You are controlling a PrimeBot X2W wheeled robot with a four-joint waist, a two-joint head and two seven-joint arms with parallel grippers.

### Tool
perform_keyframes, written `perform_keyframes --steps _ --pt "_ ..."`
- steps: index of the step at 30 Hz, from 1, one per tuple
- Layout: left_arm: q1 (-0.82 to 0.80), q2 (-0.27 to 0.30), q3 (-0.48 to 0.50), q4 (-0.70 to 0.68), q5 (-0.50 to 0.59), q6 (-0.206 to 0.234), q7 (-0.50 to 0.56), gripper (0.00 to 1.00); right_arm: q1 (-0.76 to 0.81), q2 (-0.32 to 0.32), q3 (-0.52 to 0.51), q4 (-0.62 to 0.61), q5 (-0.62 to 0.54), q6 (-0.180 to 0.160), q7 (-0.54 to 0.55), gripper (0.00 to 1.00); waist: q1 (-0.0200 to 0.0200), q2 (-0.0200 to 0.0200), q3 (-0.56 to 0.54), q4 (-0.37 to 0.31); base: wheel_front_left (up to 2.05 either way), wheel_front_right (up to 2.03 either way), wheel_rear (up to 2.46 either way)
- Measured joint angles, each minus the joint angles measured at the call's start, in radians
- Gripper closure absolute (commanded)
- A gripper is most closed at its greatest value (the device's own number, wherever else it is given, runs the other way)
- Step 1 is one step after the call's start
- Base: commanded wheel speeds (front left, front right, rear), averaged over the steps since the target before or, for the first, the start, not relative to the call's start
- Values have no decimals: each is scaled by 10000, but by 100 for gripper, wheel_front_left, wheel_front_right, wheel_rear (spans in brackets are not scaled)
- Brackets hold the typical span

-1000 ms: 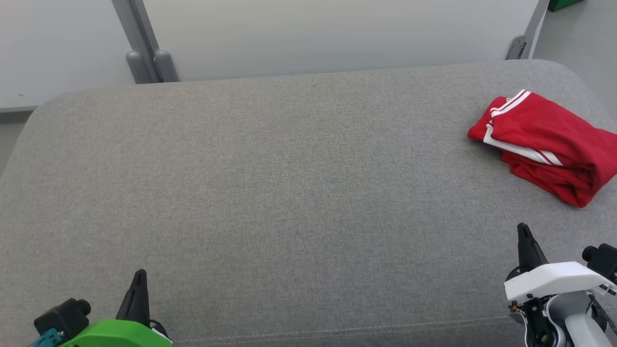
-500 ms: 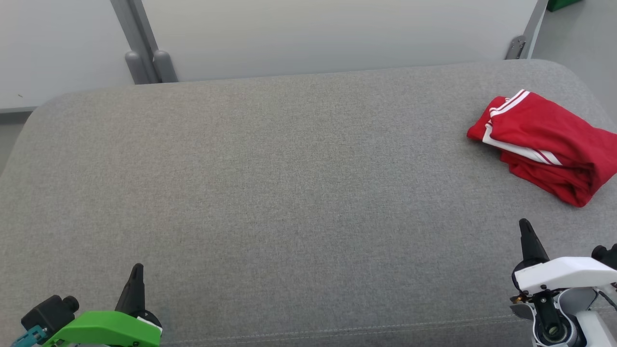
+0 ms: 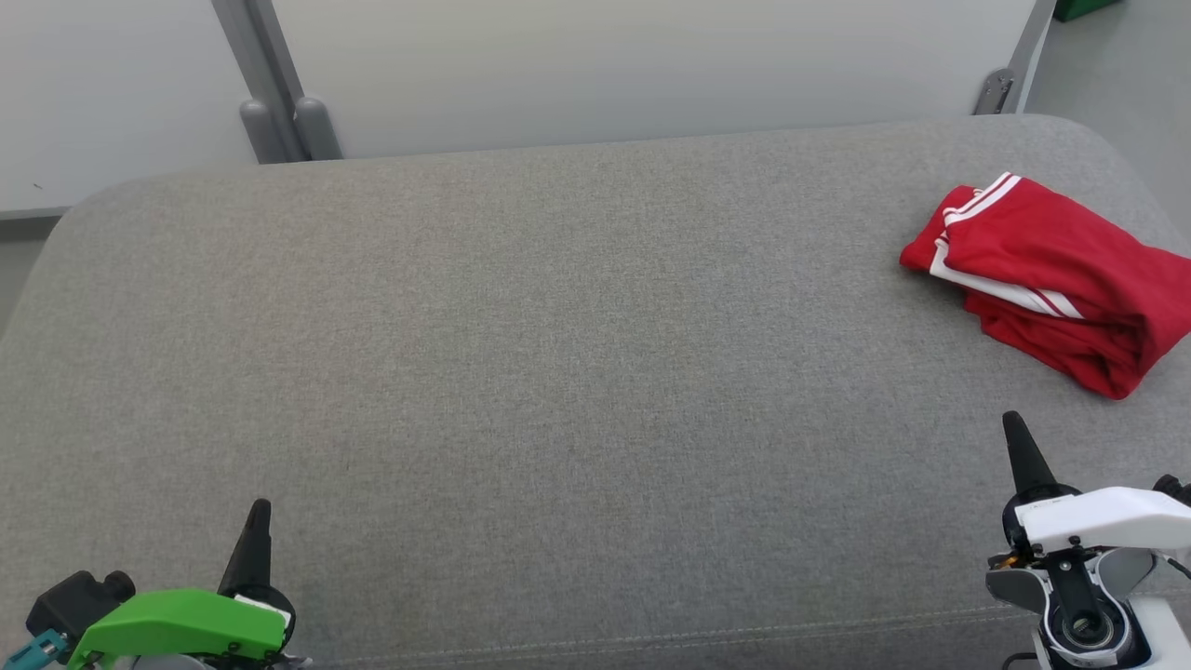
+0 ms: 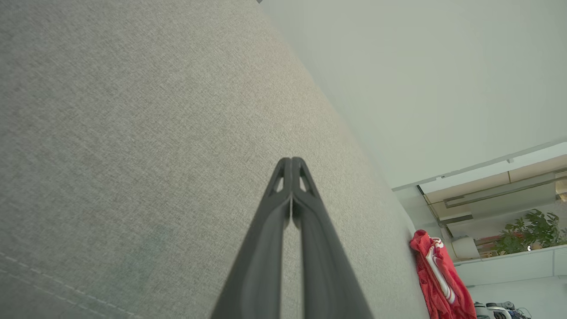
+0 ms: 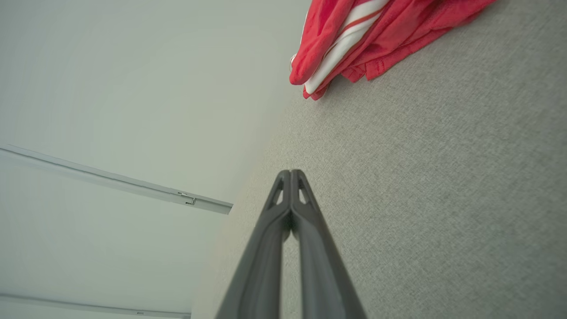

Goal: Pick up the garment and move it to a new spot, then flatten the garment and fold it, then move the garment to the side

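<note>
The garment (image 3: 1051,279) is red with white stripes and lies folded in a compact bundle at the far right of the grey cushion (image 3: 558,372). It also shows as a red heap (image 4: 438,279) in the left wrist view and at the top (image 5: 354,40) of the right wrist view. My left gripper (image 3: 259,507) stands at the lower left, shut and empty, its fingertips pressed together (image 4: 292,160). My right gripper (image 3: 1012,421) is at the lower right, a short way in front of the garment, also shut with nothing in it (image 5: 291,173).
A pale wall panel with grey metal posts (image 3: 279,112) runs behind the cushion. The cushion's rounded edges fall away at left and right. A stitched seam (image 3: 651,637) marks its front edge. Shelving and a plant (image 4: 527,230) stand far off.
Both grippers have drifted outward and slightly up the head view, the left toward the left edge, the right toward the right edge. The garment has not moved.
</note>
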Motion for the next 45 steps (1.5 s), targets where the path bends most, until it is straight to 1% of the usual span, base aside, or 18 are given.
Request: perform_keyframes --steps 10,17,34,35,36,39,45 --pt "-181 -59 213 201 -1275 -226 267 100 -145 100 -265 31 1285 265 345 100 0 0 -4 -13 0 0 0" --pt "-425 -115 412 378 -2228 -468 441 100 -308 146 -474 48 2316 445 602 100 0 0 -8 -23 0 0 0" --pt "-771 -284 805 748 -4437 -832 869 100 -513 326 -917 98 4483 878 1197 100 0 0 -16 -44 0 0 0" --pt "-771 -284 805 748 -4437 -832 869 100 -513 326 -917 98 4483 878 1197 100 0 0 -16 -44 0 0 0" --pt "-823 -307 857 788 -4646 -901 947 100 -535 349 -968 105 4763 882 1243 100 0 0 -17 -47 0 0 0" --pt "-914 -318 886 817 -4832 -903 953 100 -544 351 -986 107 4874 884 1269 100 -1 0 -17 -47 0 0 0" --pt "-949 -320 901 840 -4876 -905 953 100 -547 353 -993 109 4876 913 1269 100 0 0 -17 -47 0 0 0"
